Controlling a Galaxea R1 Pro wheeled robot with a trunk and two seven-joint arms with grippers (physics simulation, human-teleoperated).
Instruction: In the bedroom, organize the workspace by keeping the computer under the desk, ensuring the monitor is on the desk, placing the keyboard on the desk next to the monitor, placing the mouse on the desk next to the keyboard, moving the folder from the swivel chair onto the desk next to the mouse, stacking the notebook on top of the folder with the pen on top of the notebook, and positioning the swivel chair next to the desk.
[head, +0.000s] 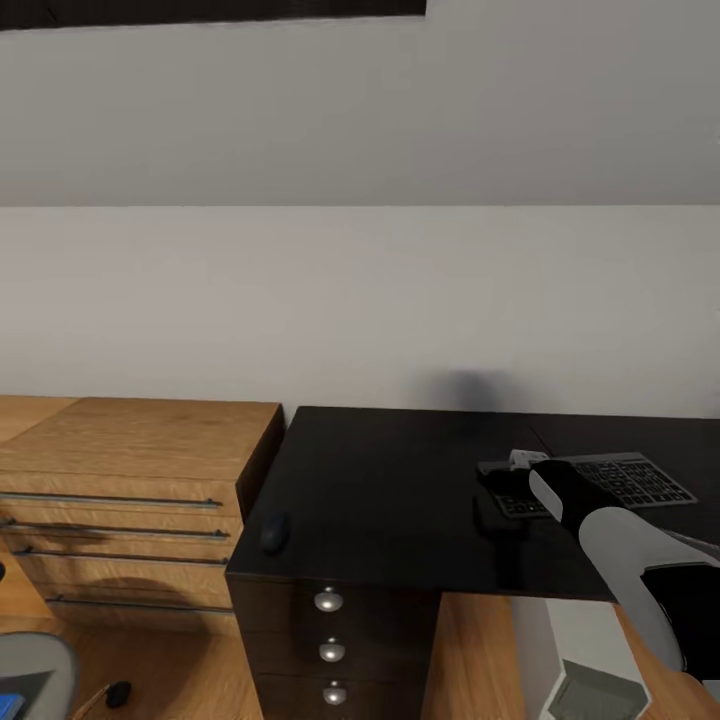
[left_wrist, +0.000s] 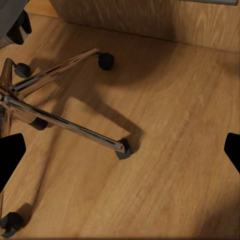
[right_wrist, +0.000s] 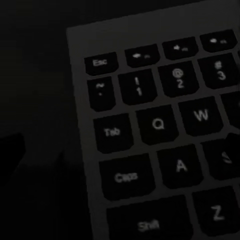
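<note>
The right gripper (head: 510, 480), grip unclear, sits at the keyboard's (head: 610, 484) left end on the desk (head: 390, 480). The mouse (head: 273, 533) lies well apart near the desk's left edge. The left gripper's (left_wrist: 120, 150) fingers are spread above the floor (left_wrist: 170, 165) beside the swivel chair (left_wrist: 60, 120). The folder (head: 18, 697) appears to be on the chair seat, so most steps remain.

Bedroom workspace, desk (head: 400, 480), keyboard (head: 625, 480)

Glossy black desk (head: 400, 480), black keyboard (head: 610, 483) with white legends, dark mouse (head: 274, 533), chrome-legged swivel chair (left_wrist: 55, 120)
</note>
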